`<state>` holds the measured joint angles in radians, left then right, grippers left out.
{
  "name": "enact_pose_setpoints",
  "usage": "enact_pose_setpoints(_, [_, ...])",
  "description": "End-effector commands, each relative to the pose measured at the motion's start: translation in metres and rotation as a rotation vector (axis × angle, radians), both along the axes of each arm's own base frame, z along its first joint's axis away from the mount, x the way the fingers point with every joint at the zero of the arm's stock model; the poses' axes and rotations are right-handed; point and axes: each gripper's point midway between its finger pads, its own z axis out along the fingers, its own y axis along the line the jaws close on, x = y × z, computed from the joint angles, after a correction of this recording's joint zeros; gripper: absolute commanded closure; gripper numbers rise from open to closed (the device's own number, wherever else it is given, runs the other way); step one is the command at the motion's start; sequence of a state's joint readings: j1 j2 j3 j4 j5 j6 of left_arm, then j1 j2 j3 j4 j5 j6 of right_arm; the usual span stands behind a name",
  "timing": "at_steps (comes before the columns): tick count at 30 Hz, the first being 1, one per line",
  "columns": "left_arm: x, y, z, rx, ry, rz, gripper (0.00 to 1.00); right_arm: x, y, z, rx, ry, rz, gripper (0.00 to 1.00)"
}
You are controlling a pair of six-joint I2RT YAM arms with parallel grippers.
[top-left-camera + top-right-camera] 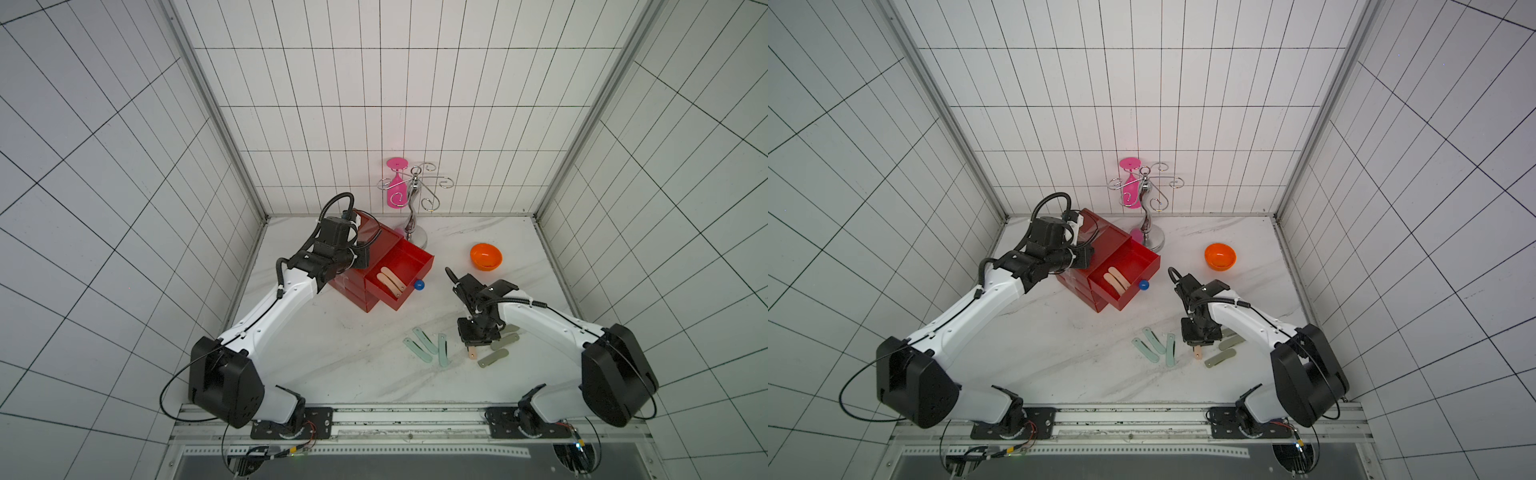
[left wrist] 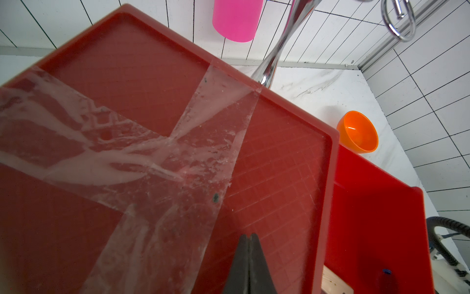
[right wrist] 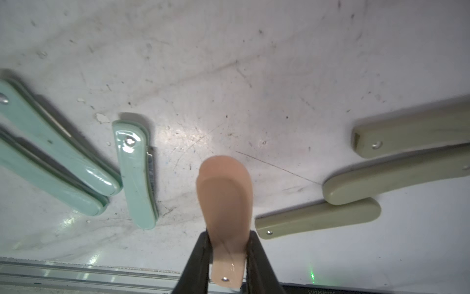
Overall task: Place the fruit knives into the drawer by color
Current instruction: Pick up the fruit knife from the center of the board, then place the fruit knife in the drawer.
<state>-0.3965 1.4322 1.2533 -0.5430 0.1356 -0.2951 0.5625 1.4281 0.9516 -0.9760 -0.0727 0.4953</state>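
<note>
**Now, peach knife gripped — drawer lies ahead-left**

The right hand (image 3: 227,241) is clamped on a peach-beige fruit knife (image 3: 223,193), gripping near its rivet end. The knife's long axis runs out along the fingers (image 3: 199,254) and down toward the desk (image 1: 332,353). The red drawer (image 1: 415,257) has its top tray pulled open, with two peach knives (image 1: 390,280) lying along its length. It sits well apart from the right hand, ahead and to the left. The carried knife likely needs laying flat the same way. The left hand (image 2: 248,238) is nearer the drawer but clenched empty, its tips on the taped top. Mint green knives (image 1: 428,345) and grey-olive knives (image 1: 494,357) lie on the desk — one group either side of the right hand. No brand can be read, and faint lettering in the right wrist view is too small.
</note>
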Motion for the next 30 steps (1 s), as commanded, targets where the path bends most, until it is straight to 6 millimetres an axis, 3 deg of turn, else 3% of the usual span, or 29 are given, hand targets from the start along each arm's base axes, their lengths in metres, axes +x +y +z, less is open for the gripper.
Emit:
enact_pose_setpoints(1, [-0.027, 0.008, -0.061, 0.090, 0.226, -0.016, 1.00, 0.025, 0.004, 0.050, 0.024, -0.117, 0.006, 0.78])
enact_pose_setpoints(6, [-0.028, 0.008, -0.061, 0.092, 0.228, -0.015, 1.00, 0.038, 0.012, 0.091, 0.066, -0.194, 0.013, 0.78])
enact_pose_setpoints(16, [-0.027, 0.008, -0.062, 0.092, 0.230, -0.014, 1.00, 0.060, 0.052, 0.189, 0.281, -0.371, 0.086, 0.78])
enact_pose_setpoints(30, [-0.027, 0.007, -0.062, 0.090, 0.232, -0.018, 1.00, 0.100, 0.124, 0.249, 0.399, -0.468, 0.181, 0.78])
